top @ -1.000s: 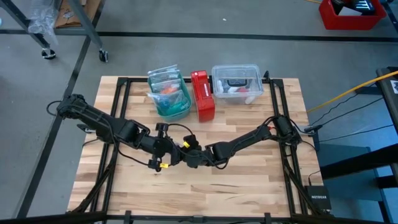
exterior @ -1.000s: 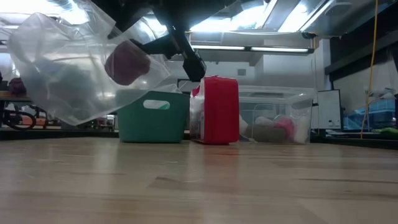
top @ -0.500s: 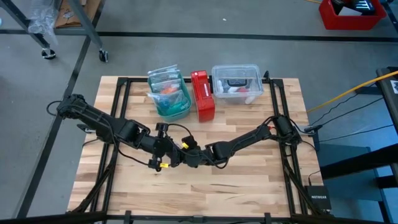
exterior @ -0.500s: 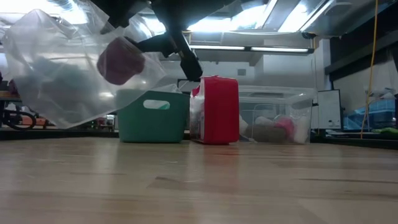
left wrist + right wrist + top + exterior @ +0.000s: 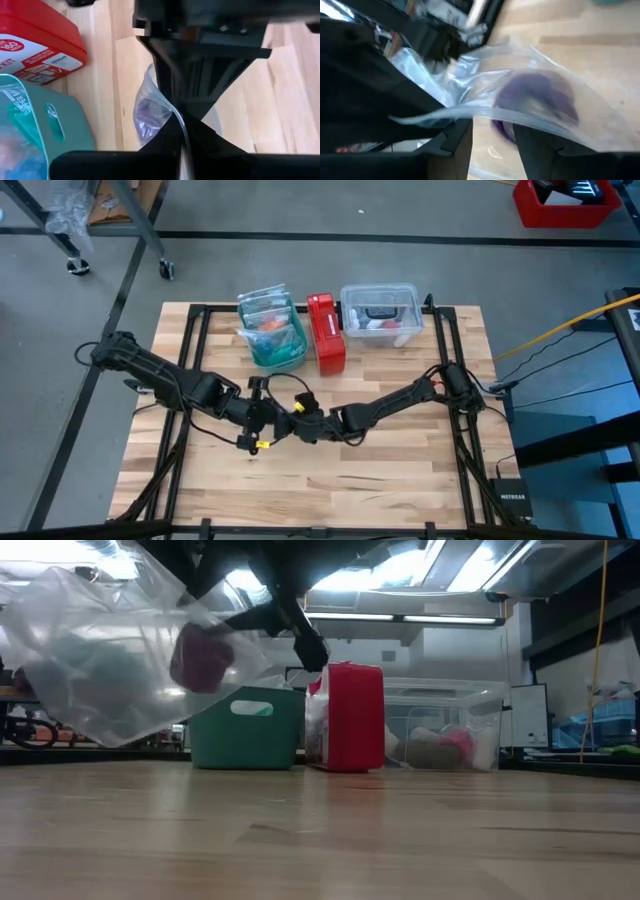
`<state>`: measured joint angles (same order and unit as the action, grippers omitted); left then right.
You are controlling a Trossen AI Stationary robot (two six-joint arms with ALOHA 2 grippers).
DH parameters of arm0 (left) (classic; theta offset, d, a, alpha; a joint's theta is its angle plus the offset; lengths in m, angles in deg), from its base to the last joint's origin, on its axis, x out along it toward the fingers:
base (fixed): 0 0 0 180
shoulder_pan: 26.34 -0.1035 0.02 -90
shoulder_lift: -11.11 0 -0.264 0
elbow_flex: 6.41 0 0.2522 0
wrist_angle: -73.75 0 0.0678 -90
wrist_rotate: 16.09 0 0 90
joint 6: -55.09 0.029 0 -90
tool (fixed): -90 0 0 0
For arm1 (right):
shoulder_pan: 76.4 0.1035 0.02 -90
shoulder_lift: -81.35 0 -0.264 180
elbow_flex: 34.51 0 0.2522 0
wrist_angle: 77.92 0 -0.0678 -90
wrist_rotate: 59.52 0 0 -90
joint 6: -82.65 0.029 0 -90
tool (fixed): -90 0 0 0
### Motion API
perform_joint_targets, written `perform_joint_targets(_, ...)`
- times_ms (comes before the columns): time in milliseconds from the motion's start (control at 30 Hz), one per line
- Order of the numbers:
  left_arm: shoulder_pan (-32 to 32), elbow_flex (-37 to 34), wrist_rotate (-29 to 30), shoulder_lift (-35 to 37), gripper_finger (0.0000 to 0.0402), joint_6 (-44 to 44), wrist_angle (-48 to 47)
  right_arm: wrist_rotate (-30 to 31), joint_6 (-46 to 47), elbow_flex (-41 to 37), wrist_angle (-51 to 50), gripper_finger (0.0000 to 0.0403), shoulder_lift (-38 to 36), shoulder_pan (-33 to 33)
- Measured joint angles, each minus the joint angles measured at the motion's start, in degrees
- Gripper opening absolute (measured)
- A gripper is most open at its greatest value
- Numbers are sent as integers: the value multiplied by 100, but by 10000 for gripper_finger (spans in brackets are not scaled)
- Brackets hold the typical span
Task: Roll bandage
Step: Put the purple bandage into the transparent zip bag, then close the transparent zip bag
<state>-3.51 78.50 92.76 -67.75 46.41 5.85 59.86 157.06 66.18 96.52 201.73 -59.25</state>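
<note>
Now we have the left gripper [image 5: 268,423] with its fingers clenched on the rim of a clear plastic bag [image 5: 105,660], held up off the surface [image 5: 400,470]. The bandage [image 5: 202,658] is a purple coil inside that bag, just ahead of the right gripper [image 5: 300,423] (whose fingers [image 5: 455,145] straddle the bag's edge, parted). We should keep the left pinch steady and let the right fingers reach into the mouth for the coil alone, not the film.

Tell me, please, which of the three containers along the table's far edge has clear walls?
The clear plastic tub, at the right end of the row. The red box in the middle and the teal bin on the left are opaque.
</note>
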Motion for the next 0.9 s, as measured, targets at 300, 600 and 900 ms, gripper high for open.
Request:
perform_joint_targets(300,-4,-5,-6,-6,0,-20,-70,651,110,16,-367,145,-74,195)
perform_joint_targets(600,2,-5,-22,-5,0,10,-117,770,-1048,9,-358,145,-331,488)
perform_joint_targets(900,29,-5,-22,-3,0,7,-82,1486,-2111,14,-871,145,-700,1101)
